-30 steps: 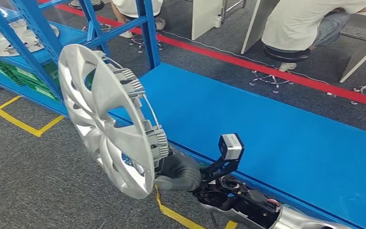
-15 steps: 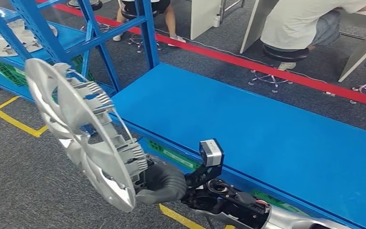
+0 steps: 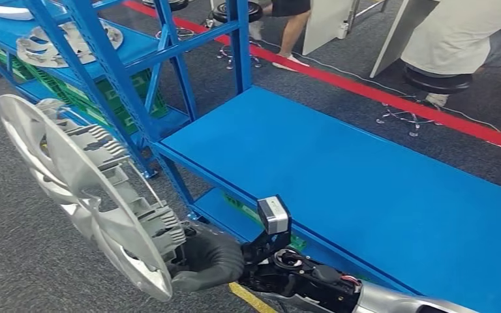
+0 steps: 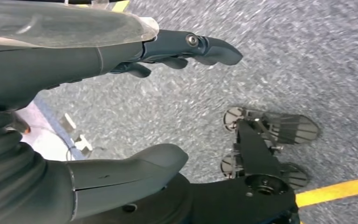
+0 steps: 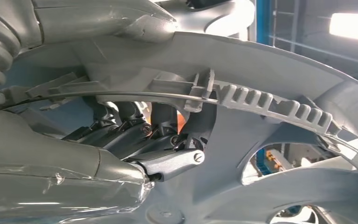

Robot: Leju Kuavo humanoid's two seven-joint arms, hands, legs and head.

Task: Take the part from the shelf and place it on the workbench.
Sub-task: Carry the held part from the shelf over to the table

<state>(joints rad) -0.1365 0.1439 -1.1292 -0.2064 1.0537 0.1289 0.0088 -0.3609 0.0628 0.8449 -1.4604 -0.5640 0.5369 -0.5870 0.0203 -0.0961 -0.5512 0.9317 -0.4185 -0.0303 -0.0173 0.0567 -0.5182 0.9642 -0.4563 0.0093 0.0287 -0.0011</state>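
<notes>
Holding the wheel cover (image 3: 85, 195), right hand (image 3: 205, 261) beside blue shelf post (image 3: 114, 72).

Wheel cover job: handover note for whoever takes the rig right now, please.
Right hand: grips the silver wheel cover at its rim, held on edge over the grey carpet, short of the workbench.
Left hand: holds nothing, fingers apart, hanging over the floor.
Blue workbench: nothing on it yet.
Shelf: more wheel covers lie on it.
Done: part is off the shelf.
Left: carry it over the bench, lay it down, release.
</notes>
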